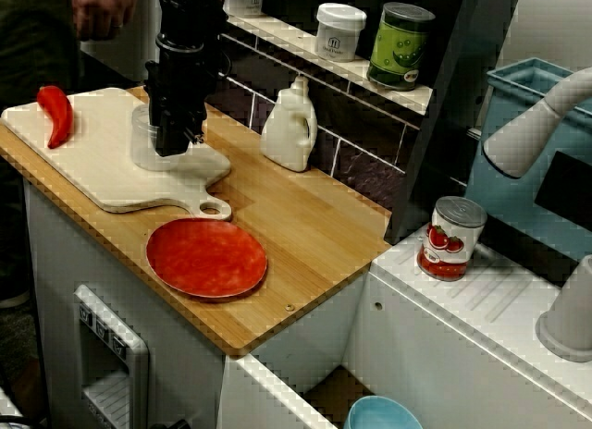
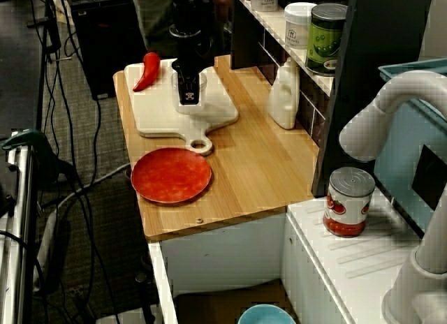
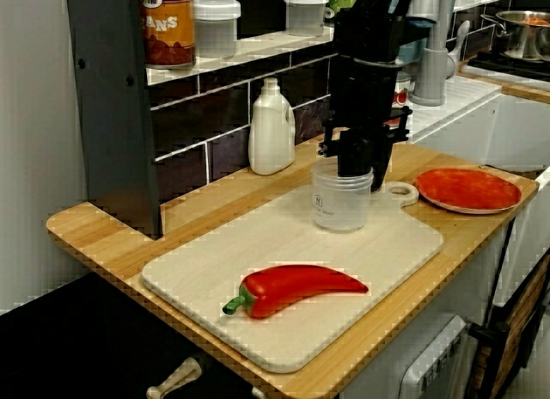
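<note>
Clear plastic cup [image 3: 341, 205] is seen upright on the pale cutting board [image 3: 258, 244], near its handle end. The black hand [image 3: 352, 167] is held straight over the cup, and its fingers are seen on either side of the cup's wall. The fingers are set close together. A red pepper [image 3: 296, 289] is laid on the same board, well apart from the cup. A red plate [image 3: 468, 189] and a white bottle [image 3: 271, 128] are placed on the wooden bench [image 3: 94, 231].
</note>
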Robot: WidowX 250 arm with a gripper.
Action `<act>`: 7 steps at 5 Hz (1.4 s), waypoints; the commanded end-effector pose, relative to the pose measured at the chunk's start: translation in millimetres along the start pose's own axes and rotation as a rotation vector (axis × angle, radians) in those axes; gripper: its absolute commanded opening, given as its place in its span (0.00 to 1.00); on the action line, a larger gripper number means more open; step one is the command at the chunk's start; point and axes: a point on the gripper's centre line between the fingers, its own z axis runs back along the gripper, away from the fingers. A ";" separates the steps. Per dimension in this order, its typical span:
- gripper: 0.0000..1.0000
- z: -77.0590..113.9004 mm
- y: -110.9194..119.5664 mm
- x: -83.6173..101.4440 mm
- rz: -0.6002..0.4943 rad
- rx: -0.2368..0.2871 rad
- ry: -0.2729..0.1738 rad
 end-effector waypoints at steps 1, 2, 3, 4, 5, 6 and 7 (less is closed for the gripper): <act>0.00 36.8 -24.3 -2.3 -0.056 0.007 -0.080; 0.00 38.7 -39.7 -2.5 -0.081 -0.001 -0.090; 0.00 37.2 -53.6 -2.4 -0.104 -0.002 -0.087; 0.00 38.8 -65.1 0.5 -0.117 -0.006 -0.079; 0.00 38.4 -79.5 7.8 -0.125 0.001 -0.086; 0.00 39.7 -92.7 18.5 -0.136 -0.008 -0.078; 0.00 39.3 -106.4 30.2 -0.147 -0.011 -0.072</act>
